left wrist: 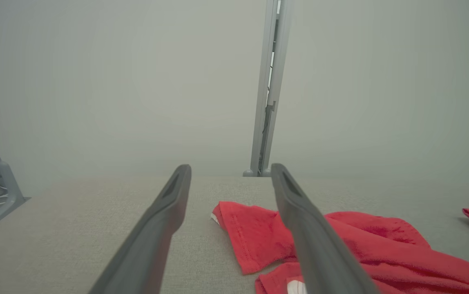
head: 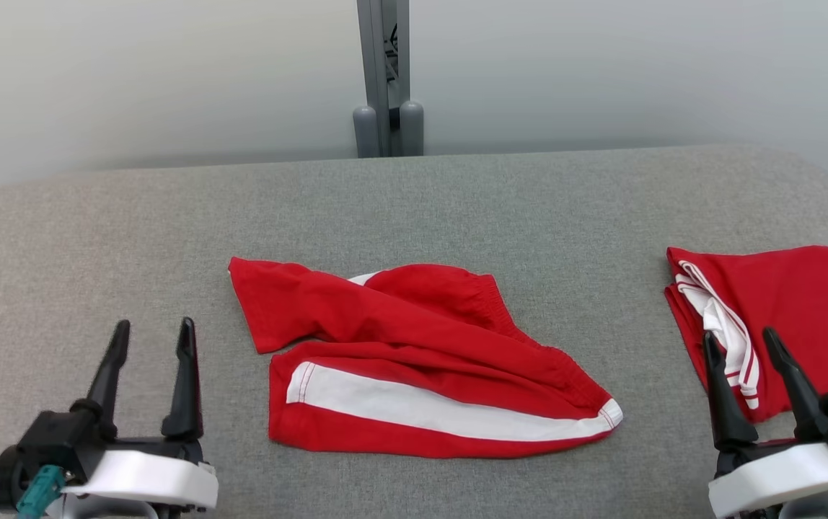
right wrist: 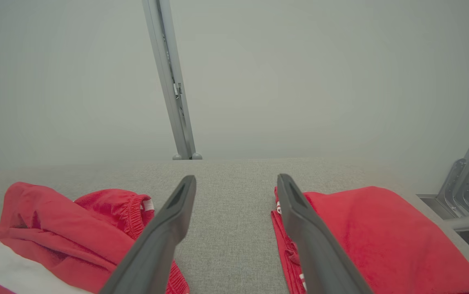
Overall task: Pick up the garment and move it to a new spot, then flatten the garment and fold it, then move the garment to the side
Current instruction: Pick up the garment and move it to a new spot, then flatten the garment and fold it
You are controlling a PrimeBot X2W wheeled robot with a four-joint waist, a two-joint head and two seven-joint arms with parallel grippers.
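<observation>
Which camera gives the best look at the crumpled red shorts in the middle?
The head view: the crumpled shorts lie whole and unblocked. The left wrist view cuts off their near part; the right wrist view catches the waistband end, cropped.

The left pincer (head: 154, 326) and right pincer (head: 738, 335) are showing long dark fingers (head: 185, 382). Behind them white shells (head: 147, 479) are sitting, a teal plug (head: 39, 491) beside the left one.

Red garment (head: 421, 339) with a white stripe on grey table (head: 529, 216).
</observation>
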